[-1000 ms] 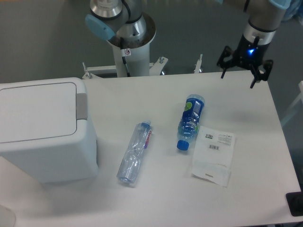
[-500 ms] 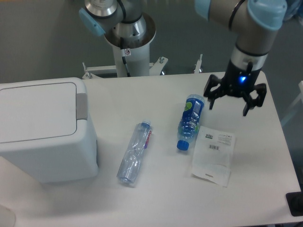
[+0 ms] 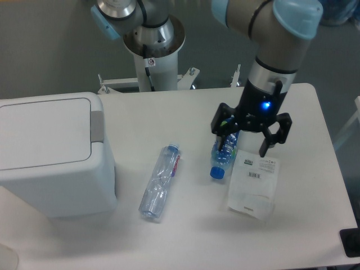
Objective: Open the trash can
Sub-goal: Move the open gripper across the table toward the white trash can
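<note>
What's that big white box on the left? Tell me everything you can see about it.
The trash can is a large white boxy bin, plastic by the look of it, with rounded corners. Its flat rectangular lid lies shut, and a grey tab sits on its right edge. It stands upright on the white table, cut off by the picture's left edge. Nothing touches it; the gripper is far to its right.

Trash can (image 3: pixel 53 157) is plain white with a grey tab on its side. Table (image 3: pixel 185 236) is white too. One bottle (image 3: pixel 159 181) is clear with a red-striped label, the other bottle (image 3: pixel 221 157) is blue with a blue cap. The plastic bag (image 3: pixel 253 185) is see-through with black barcodes. Gripper (image 3: pixel 246 142) is black with a blue light.
</note>
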`<state>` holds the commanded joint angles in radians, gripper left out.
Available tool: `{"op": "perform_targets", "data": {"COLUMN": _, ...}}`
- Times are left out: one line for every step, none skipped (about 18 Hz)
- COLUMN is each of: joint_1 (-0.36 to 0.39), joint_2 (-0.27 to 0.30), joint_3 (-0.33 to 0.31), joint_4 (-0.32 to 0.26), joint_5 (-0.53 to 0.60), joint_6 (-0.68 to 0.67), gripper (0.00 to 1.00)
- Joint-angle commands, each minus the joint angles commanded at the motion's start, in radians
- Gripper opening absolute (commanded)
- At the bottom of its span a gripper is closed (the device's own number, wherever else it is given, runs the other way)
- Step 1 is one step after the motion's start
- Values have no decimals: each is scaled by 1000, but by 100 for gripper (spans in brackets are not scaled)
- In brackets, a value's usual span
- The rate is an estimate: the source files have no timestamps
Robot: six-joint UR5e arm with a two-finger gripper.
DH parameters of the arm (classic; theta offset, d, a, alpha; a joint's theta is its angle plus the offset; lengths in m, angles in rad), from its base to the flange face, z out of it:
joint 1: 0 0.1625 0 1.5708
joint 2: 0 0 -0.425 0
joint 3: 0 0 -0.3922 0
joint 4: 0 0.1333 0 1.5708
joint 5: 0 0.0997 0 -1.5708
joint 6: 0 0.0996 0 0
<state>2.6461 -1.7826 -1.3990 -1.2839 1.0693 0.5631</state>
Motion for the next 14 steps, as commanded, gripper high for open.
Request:
{"op": "perform_targets", "data": {"joint_1": 0, "joint_2": 11, "joint_3": 0, "joint_4": -14, "joint_5": -3, "joint_6": -32, "gripper": 100}}
{"op": "perform_targets", "data": {"joint_1": 0, "joint_2": 15, "joint_3": 0, "joint_4": -25, "joint_5": -5, "joint_6": -75, "gripper": 100}}
{"op": "perform_targets", "data": {"joint_1": -2, "joint_2": 18, "joint_3": 0, "joint_4": -29, "joint_5": -3, "joint_6": -119, "gripper": 100}}
{"op": "perform_targets", "data": {"joint_1": -8, "joint_2": 31, "joint_3": -3, "joint_4": -29, "joint_5": -5, "joint_6": -158, "gripper": 100}}
{"op": "perform_targets", "data": {"joint_1": -20, "joint_2": 34, "joint_3": -5, "joint_4": -29, "joint_5": -3, "joint_6": -182, "gripper": 100}}
{"op": "perform_targets", "data": {"joint_1": -29, "joint_2": 35, "joint_3": -6, "joint_4": -31, "joint_5": -3, "joint_6": -202, "gripper": 100}}
{"op": "perform_targets", "data": {"joint_1": -40, "joint_2": 37, "joint_3": -9, "joint_4": -31, "joint_5": -3, "joint_6": -225, "gripper": 100}}
{"op": "perform_targets", "data": {"joint_1": -51, "joint_2": 46, "joint_3": -14, "joint_4": -31, "joint_5": -2, "joint_6": -251, "gripper": 100}}
{"op": "perform_targets", "data": {"joint_1": -58, "joint_2": 49, "joint_3": -17, "joint_4": -31, "joint_5": 0, "joint_6": -264, "gripper": 100}}
{"op": "perform_targets", "data": {"joint_1": -61, "joint_2": 51, "joint_3": -23, "joint_4": -31, "joint_5": -2, "joint_6": -267, "gripper": 100}}
{"op": "perform_targets", "data": {"joint_1": -72, "joint_2": 57, "joint_3": -29, "joint_4": -32, "joint_5": 3, "joint_6": -267, "gripper": 100}}
{"op": "perform_targets", "data": {"joint_1": -81, "joint_2": 71, "joint_3": -44, "joint_4": -31, "joint_5": 4, "joint_6": -267, "gripper": 100}}
{"op": "perform_targets", "data": {"joint_1": -83, "joint_2": 87, "joint_3": -66, "joint_4": -29, "joint_5": 6, "joint_6": -266, "gripper": 100}}
{"op": "perform_targets", "data": {"joint_1": -83, "joint_2": 107, "joint_3": -87, "joint_4": -29, "joint_5": 4, "joint_6": -266, "gripper": 100}}
